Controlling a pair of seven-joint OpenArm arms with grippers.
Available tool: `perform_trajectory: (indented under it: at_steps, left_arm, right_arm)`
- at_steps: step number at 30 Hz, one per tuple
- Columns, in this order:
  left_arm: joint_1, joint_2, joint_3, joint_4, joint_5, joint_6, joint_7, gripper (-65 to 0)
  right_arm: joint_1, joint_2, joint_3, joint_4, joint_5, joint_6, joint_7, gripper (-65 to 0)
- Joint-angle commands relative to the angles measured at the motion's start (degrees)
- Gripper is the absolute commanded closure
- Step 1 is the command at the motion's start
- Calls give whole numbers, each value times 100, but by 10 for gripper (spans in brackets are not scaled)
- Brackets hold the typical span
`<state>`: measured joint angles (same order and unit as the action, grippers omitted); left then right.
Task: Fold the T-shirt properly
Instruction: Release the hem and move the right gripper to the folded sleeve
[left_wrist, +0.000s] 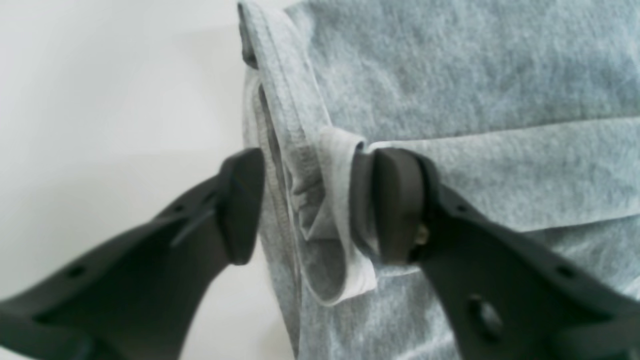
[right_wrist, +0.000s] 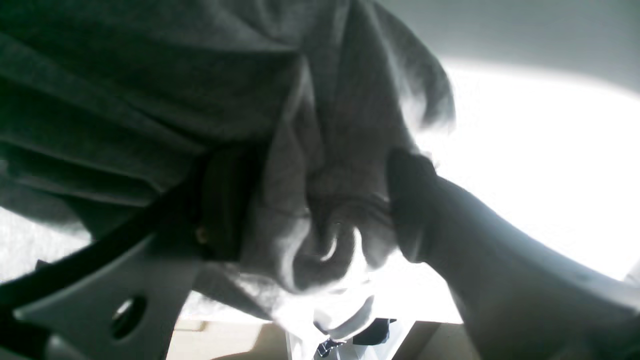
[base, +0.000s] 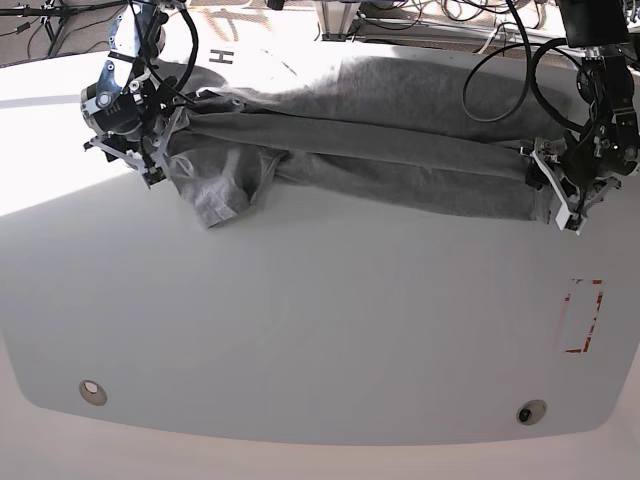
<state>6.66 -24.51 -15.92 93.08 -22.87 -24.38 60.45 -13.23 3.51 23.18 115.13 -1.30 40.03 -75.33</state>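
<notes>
- Table (base: 320, 340): the white surface you work on; the T-shirt lies along its far edge, the near half bare.
- T-shirt (base: 380, 150): a long grey band, its long axis running side to side across the table, already doubled lengthwise, one sleeve flopping toward you near the right arm's end. Each arm stands at one end of that axis, so neither is nearer; the next fold, in my judgement, brings one end over toward the other.
- Right gripper (base: 150, 130): at the sleeve end of the T-shirt. Your right wrist view shows its jaws parted with bunched cloth hanging between them; whether cloth is truly pinched you cannot tell.
- Left gripper (base: 562, 190): at the opposite end of the T-shirt. Your left wrist view shows jaws apart, straddling the stacked hem edges (left_wrist: 310, 200), with a gap at one pad.
- Only the wrist views show the layered edges; only the base view shows the full axis.
</notes>
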Motion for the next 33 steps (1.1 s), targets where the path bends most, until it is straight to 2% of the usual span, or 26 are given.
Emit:
perform_trajectory:
  at_steps: [1,4,7,13,20,26,33]
  left_arm:
    - [-81,-120,-47,130,-3,34,-71,-365]
    - [-169,-120,-47,217,-38,34,-71,-365]
    - [-274,-120,-65,437,-38,34,-71,-365]
    - [-362,-76,-65,894,-38,34,-71,-367]
    - [-556,91,-47,930,-38,34,-71,-367]
    - [-538,100,-47,912,-12,34,-71,-367]
    - [-441,100,-56,894,-3,34,-71,-367]
  right_arm:
    - [62,76,16,122,-6,-3,38,-525]
    - [132,93,34,122,3,-3,56,-561]
    - [370,93,51,122,82,-3,214,-550]
    - [897,287,34,17,767,-3,434,-528]
    - [1750,287,16,-977,1295,-3,540,-526]
    - [2058,287,16,-1698,1374,-3,654,-526]
    - [2154,172,-1,-2427,1348,-3,1375,-526]
